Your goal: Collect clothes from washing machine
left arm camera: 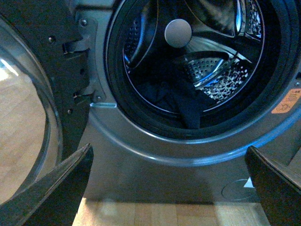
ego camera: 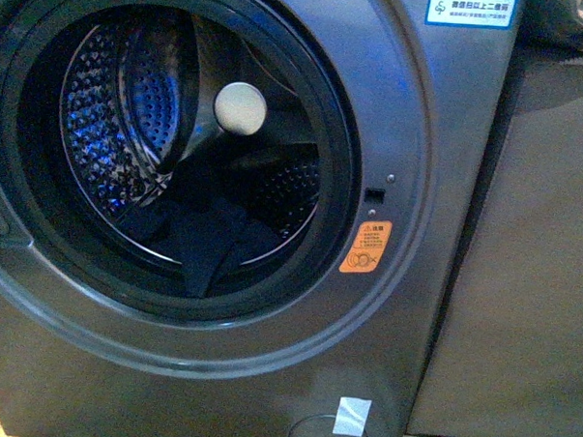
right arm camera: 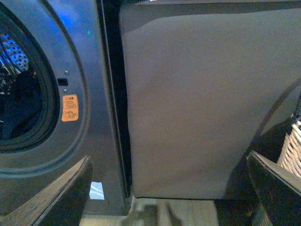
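Note:
The dark grey washing machine [ego camera: 404, 310] fills the front view with its round porthole uncovered. Dark navy clothes [ego camera: 208, 242] lie in a limp heap at the bottom of the perforated steel drum [ego camera: 112, 124]. In the left wrist view the same clothes [left arm camera: 181, 101] show inside the drum, well beyond my left gripper [left arm camera: 169, 188], which is open and empty in front of the machine's lower panel. My right gripper [right arm camera: 171, 188] is open and empty, facing the beige unit [right arm camera: 202, 103] beside the washing machine [right arm camera: 84, 75]. Neither arm shows in the front view.
The machine's door [left arm camera: 28, 117] hangs swung open at the hinge side. An orange sticker [ego camera: 366, 246] and a white tape patch [ego camera: 352, 416] mark the front panel. A woven basket [right arm camera: 291, 146] stands past the beige unit. Wooden floor [left arm camera: 164, 214] lies below.

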Tool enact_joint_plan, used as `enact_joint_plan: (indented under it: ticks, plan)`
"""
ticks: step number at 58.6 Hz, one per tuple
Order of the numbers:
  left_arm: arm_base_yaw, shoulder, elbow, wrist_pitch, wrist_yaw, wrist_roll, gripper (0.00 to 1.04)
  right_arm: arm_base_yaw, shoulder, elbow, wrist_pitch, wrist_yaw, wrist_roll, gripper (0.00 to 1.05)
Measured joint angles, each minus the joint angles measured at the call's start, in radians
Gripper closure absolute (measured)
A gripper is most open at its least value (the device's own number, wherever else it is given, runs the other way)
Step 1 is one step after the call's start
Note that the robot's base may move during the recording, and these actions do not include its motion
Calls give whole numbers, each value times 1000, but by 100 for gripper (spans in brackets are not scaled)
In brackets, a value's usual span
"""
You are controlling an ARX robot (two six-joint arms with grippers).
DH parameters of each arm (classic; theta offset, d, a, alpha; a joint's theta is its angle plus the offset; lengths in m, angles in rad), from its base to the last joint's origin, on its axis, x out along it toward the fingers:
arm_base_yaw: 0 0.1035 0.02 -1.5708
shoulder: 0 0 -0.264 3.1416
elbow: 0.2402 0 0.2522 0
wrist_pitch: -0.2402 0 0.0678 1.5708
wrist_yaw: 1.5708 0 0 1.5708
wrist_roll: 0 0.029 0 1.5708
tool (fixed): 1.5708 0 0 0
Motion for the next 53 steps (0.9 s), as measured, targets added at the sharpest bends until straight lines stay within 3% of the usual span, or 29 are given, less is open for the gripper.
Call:
enact_joint_plan:
  ticks: [23, 28, 31, 34, 53]
  plan:
    - [5, 5, 1, -4, 6, -4, 7, 0, 0, 0, 0, 0, 0, 7]
    - [114, 132, 43, -62, 322, -120, 7, 0, 0, 0, 0, 0, 0, 7]
    - [147, 240, 63, -16, 420, -161, 7, 0, 0, 0, 0, -1, 0, 7]
    - [146, 366, 100, 74, 457, -194, 7, 0, 0, 0, 0, 2, 0, 7]
    - [16, 1017, 342, 515, 366, -192, 7, 0, 0, 0, 0, 0, 0, 7]
